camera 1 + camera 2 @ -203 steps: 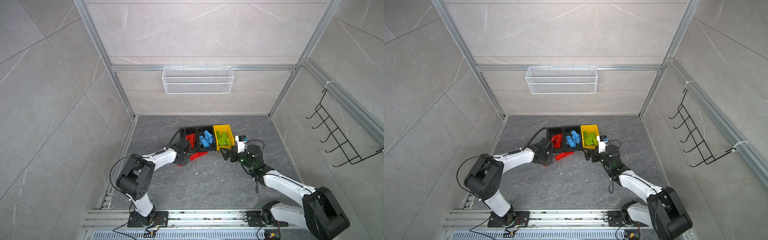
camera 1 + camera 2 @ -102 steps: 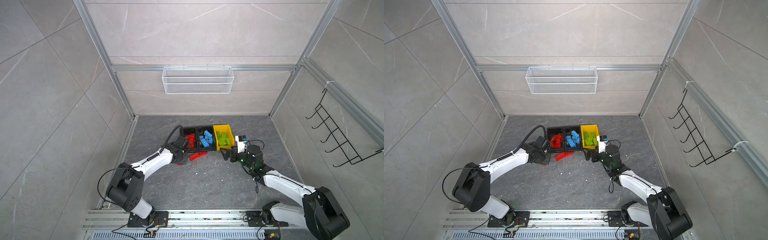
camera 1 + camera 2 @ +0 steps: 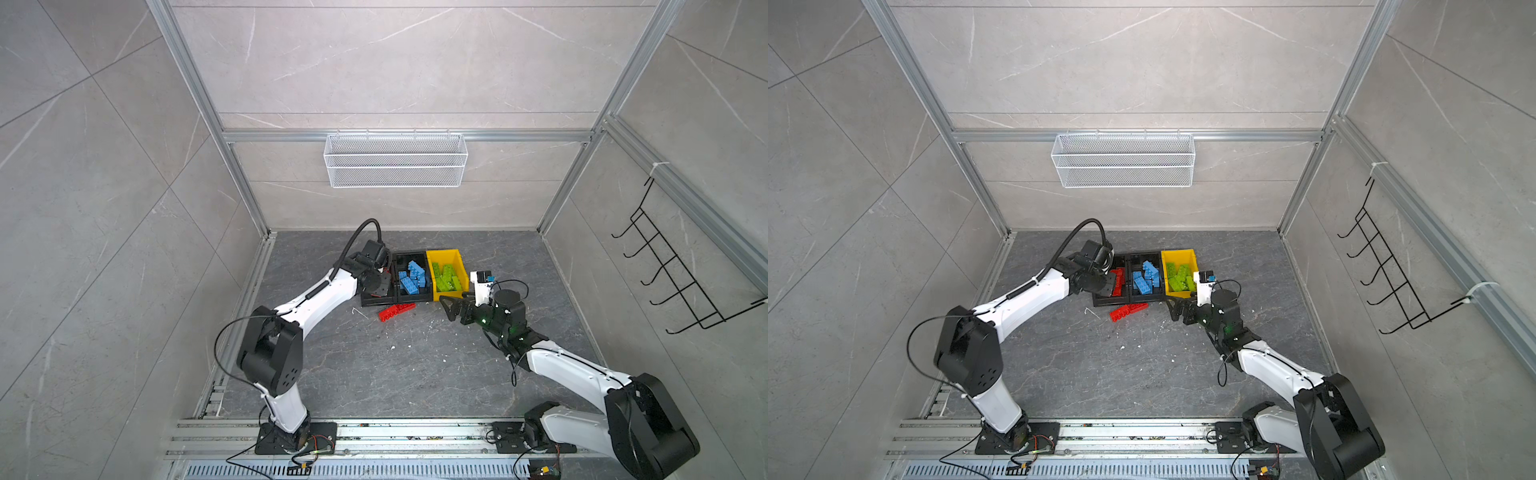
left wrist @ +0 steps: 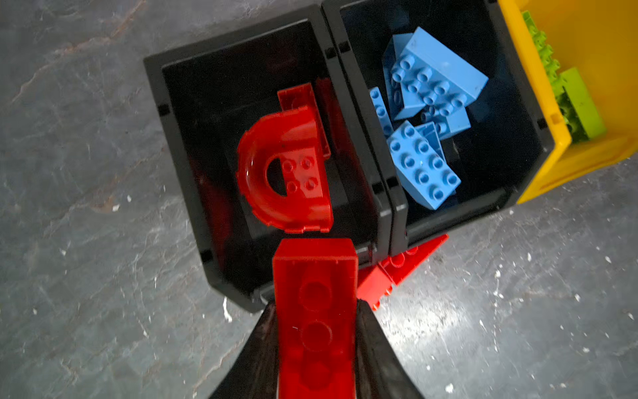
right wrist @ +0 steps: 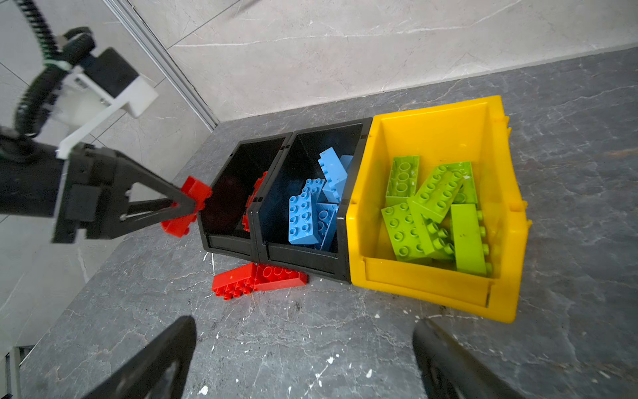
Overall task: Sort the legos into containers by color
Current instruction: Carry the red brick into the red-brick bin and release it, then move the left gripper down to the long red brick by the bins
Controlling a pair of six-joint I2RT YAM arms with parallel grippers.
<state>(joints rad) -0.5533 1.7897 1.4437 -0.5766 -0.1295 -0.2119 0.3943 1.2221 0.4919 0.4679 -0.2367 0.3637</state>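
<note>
- The left gripper (image 4: 316, 307) is clamped tight on the long sides of a red brick (image 4: 315, 273). The brick's free end appears to reach just over the front rim of the left black bin (image 4: 171, 138).
- That bin stands in a row, touching the middle black bin (image 5: 300, 257), which touches the yellow bin (image 5: 424, 283). The row is toward the far edge of the tabletop (image 3: 374, 374).
- A red arch (image 4: 259, 197) lies inside the left bin, blue bricks (image 5: 303, 217) in the middle one and green bricks (image 5: 435, 193) in the yellow.
- The step in hand looks like the drop. The brick should go further over the opening before the jaws part, because released at the rim it could tip back out.
- It is best aimed at the bare bin floor beside the arch, so that it settles flat.
- The right gripper (image 5: 305, 335) hovers with jaws spread wide and empty before the yellow bin, well clear of the drop.
- Two red bricks (image 5: 259, 278) lie on the tabletop against the black bins' fronts, not yet sorted.
</note>
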